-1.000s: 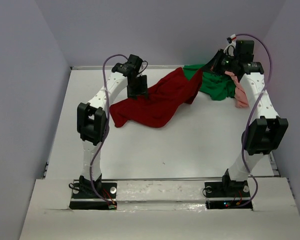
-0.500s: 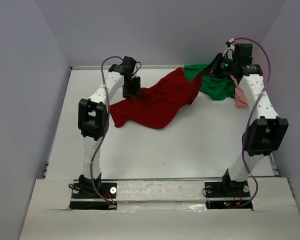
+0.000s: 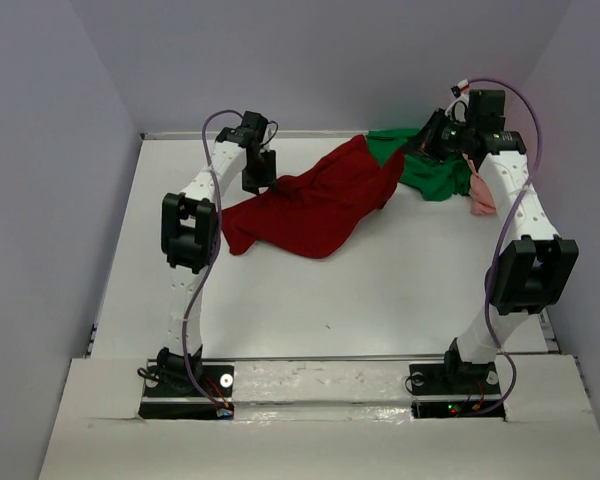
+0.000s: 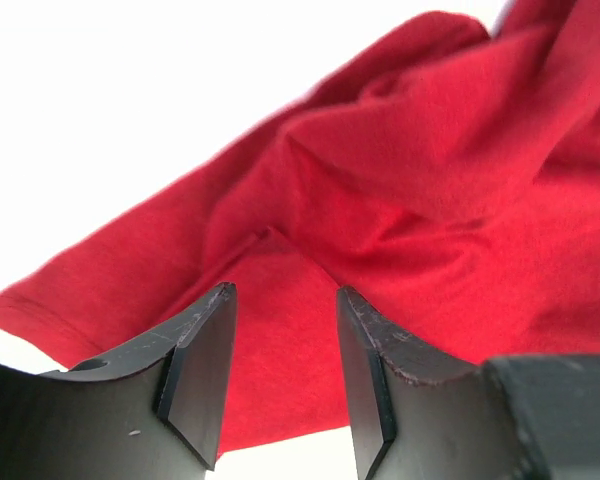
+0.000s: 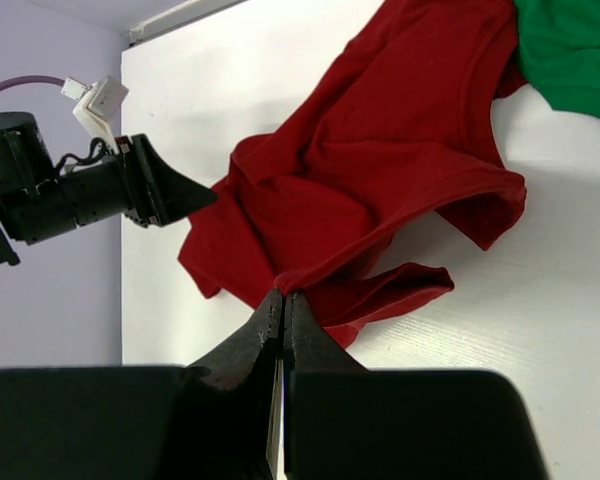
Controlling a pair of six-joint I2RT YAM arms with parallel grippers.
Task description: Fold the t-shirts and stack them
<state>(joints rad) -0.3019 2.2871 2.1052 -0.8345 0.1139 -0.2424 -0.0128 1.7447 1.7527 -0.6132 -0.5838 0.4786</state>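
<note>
Left arm extended to the far left; left gripper (image 3: pixel 260 180) (image 4: pixel 280 305) points down, jaws parted. Right arm extended far right; right gripper (image 3: pixel 427 140) (image 5: pixel 282 298) fully closed.

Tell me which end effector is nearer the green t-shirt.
Right. The right end effector hangs over the far edge of the green t-shirt; the left end effector is beyond the dark red t-shirt, at its left end.

The dark red t-shirt (image 3: pixel 315 205) sprawls crumpled, overlapping the bunched green t-shirt (image 3: pixel 432 175), with the pink t-shirt (image 3: pixel 481 196) alongside.

Lab bench: white table (image 3: pixel 380 290), bare walls (image 3: pixel 40 150)
</note>
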